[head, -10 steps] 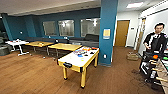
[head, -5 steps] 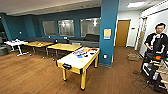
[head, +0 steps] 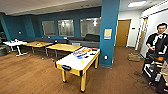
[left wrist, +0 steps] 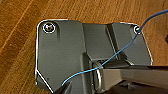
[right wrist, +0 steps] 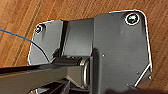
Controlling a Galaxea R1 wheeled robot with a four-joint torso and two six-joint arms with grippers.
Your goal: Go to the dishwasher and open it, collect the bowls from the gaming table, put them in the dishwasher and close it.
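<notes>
The gaming table [head: 79,61] stands in the middle of the head view, ahead of the robot across the wooden floor [head: 30,75], its pale glossy top edged in yellow and its long axis running away from the camera toward the teal pillar [head: 109,32]. On the far half of that top lies a cluster of small coloured things [head: 83,53]; one patch looks blue and others orange or red, but they are too blurred to say which are the bowls or how many there are. The table's near short end faces the robot, so the cluster sits toward the end farthest from it. Neither arm reaches toward the table; from these pictures I cannot judge which is nearer. Each wrist view looks down on the same wooden floor past the robot's own dark plate, with a thin blue cable [left wrist: 107,61] crossing it, and whether either hand is spread or pressed together cannot be told. Beyond the gaming table stand square yellow-wood tables [head: 63,47] and a small white table [head: 13,43]. A person [head: 157,45] with a control rig stands at the right edge. No dishwasher can be made out here.
</notes>
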